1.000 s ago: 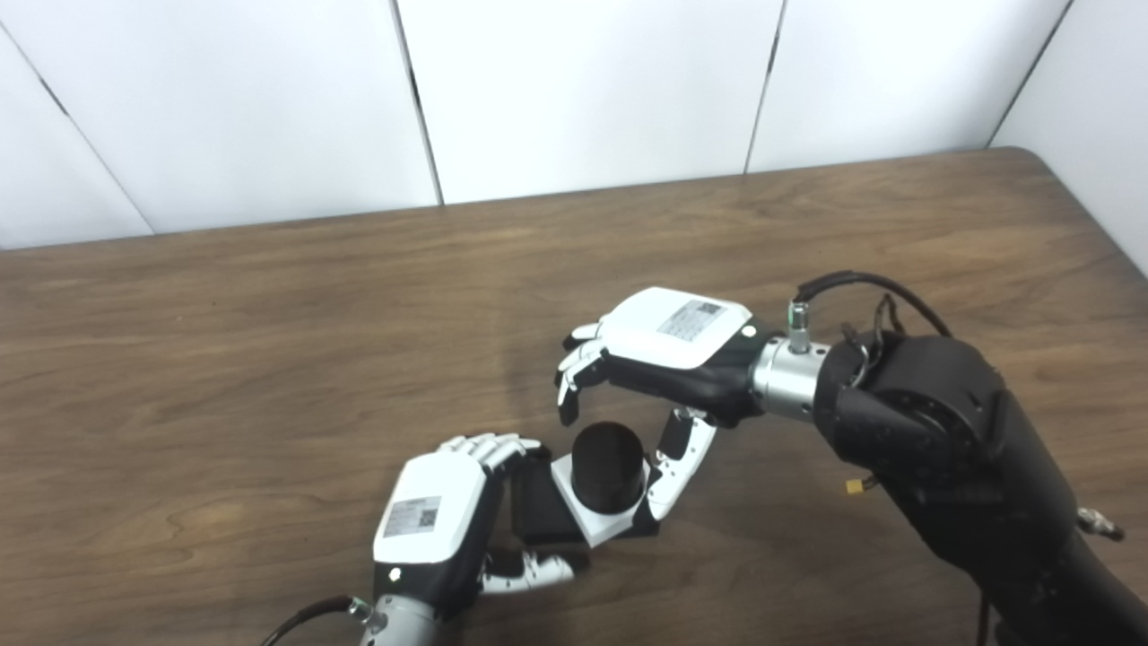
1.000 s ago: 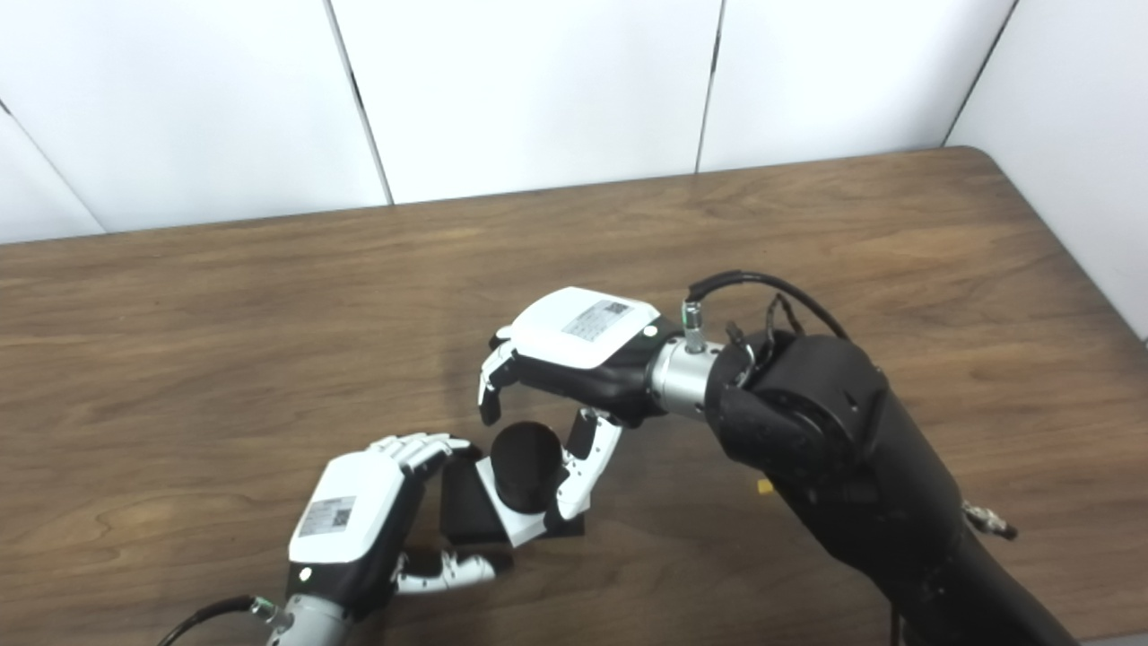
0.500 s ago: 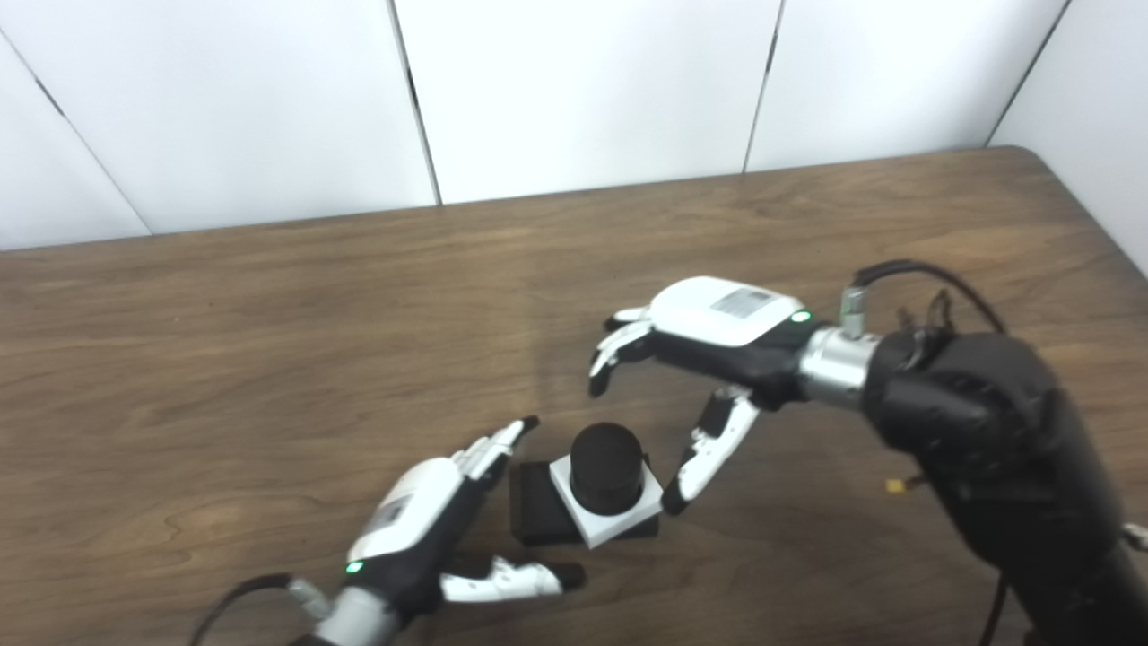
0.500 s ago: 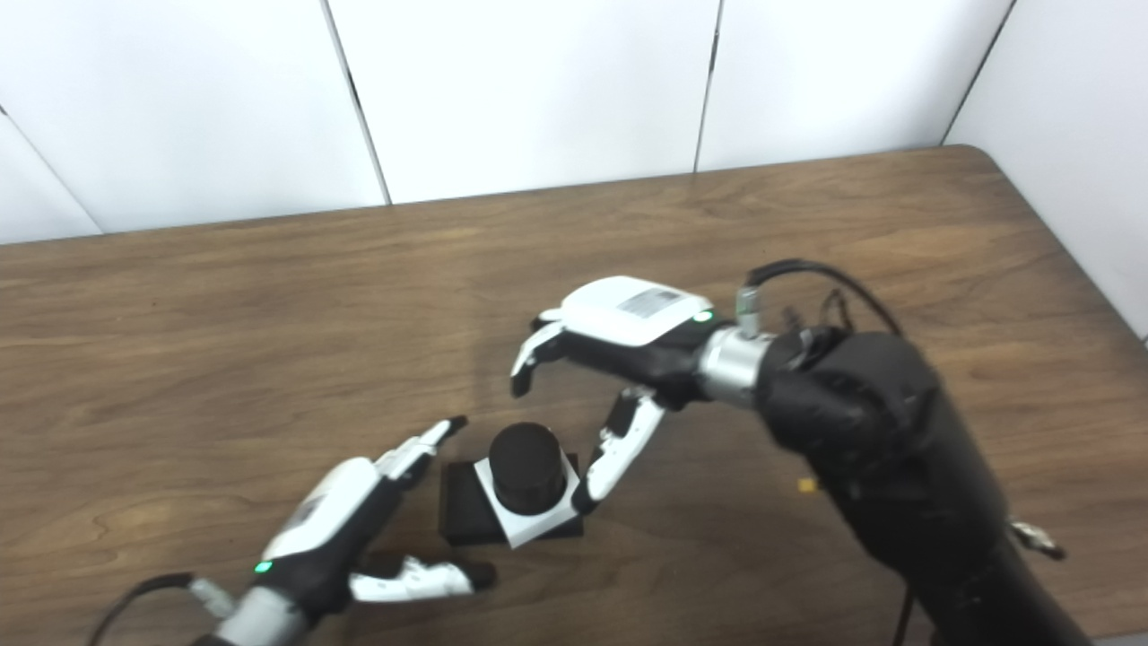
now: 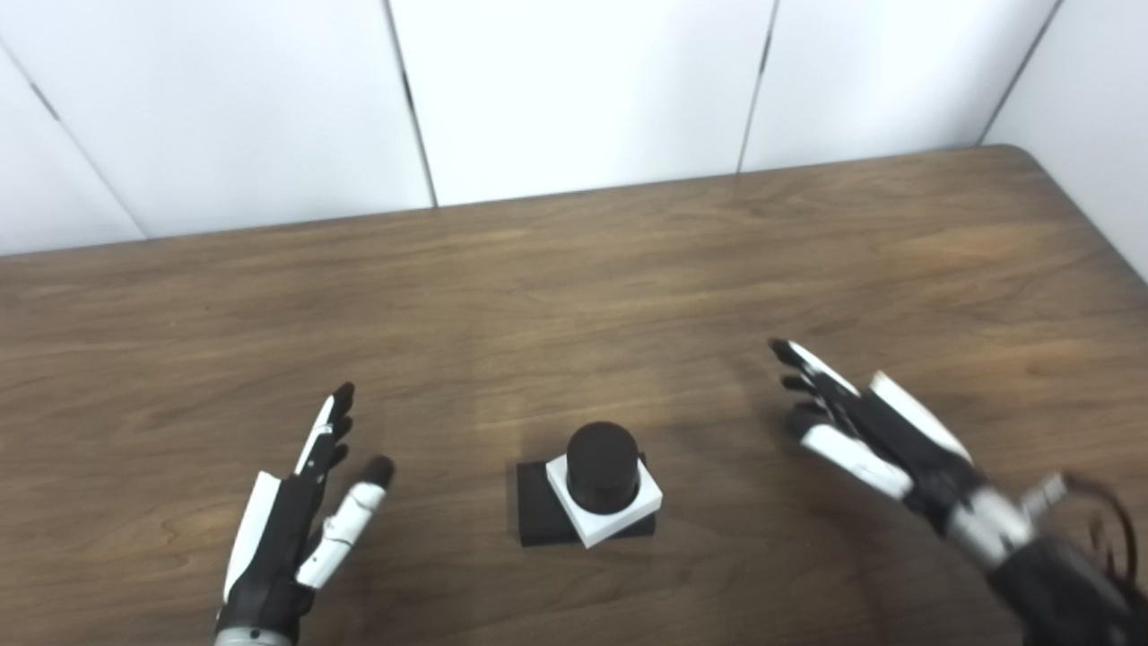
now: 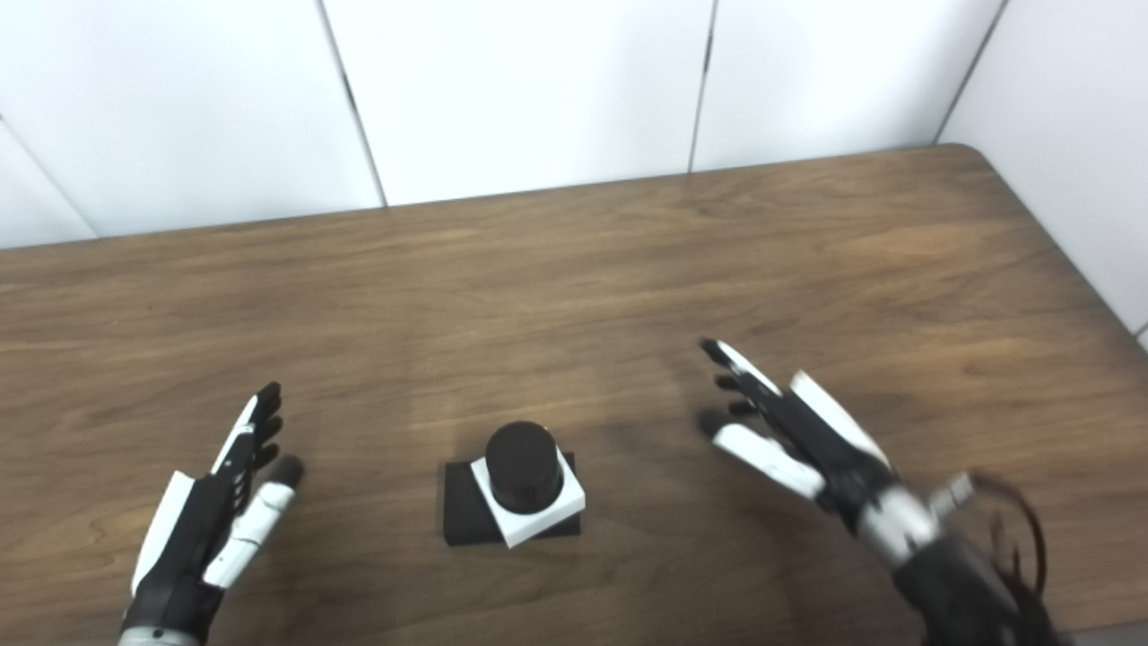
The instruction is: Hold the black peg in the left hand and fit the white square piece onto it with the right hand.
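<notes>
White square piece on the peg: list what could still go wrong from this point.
1. The white square piece sits turned out of line with the black base under it; whether it is fully down the black peg cannot be told, so it may be only loosely seated.
2. Both the left hand and the right hand are open and clear, so nothing steadies the assembly if the table is bumped.
</notes>
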Tool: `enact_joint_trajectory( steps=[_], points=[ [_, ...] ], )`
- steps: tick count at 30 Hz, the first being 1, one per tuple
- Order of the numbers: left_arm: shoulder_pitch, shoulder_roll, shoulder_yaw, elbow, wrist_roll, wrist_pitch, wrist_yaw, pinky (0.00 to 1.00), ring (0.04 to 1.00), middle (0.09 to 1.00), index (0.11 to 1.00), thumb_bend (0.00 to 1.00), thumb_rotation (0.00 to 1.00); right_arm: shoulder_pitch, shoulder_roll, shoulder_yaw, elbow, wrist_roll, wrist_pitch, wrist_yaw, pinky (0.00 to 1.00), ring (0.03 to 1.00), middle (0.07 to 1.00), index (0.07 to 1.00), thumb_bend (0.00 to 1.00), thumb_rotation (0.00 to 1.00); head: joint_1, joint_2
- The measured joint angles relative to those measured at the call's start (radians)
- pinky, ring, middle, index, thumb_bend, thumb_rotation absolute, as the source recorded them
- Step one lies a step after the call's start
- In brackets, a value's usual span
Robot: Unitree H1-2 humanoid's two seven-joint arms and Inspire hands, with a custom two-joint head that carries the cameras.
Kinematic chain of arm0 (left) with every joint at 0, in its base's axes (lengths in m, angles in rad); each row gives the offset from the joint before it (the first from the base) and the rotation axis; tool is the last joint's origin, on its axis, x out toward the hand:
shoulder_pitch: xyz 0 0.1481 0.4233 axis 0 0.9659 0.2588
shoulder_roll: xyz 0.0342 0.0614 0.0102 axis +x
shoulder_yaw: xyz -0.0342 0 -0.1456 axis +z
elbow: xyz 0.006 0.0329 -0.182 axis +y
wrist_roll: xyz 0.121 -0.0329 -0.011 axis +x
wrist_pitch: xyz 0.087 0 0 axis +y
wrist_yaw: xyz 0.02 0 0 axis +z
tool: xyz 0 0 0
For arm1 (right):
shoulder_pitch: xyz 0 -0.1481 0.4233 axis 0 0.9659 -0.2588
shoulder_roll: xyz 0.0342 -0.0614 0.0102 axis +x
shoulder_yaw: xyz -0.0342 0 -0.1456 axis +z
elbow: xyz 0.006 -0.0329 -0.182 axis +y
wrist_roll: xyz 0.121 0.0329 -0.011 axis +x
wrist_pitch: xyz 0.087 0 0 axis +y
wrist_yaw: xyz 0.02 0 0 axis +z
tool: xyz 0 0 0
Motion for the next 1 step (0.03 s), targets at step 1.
enact_joint_trajectory(
  steps=[1],
  points=[
    [0.000,0.001,0.011,0.010,-0.043,-0.003,0.020,0.94,0.942,0.972,0.994,0.65,0.93,0.010,0.014,-0.004,0.012,0.061,-0.002,-0.034,1.00,1.000,1.000,1.000,0.53,1.00,-0.002,0.000]
  ],
)
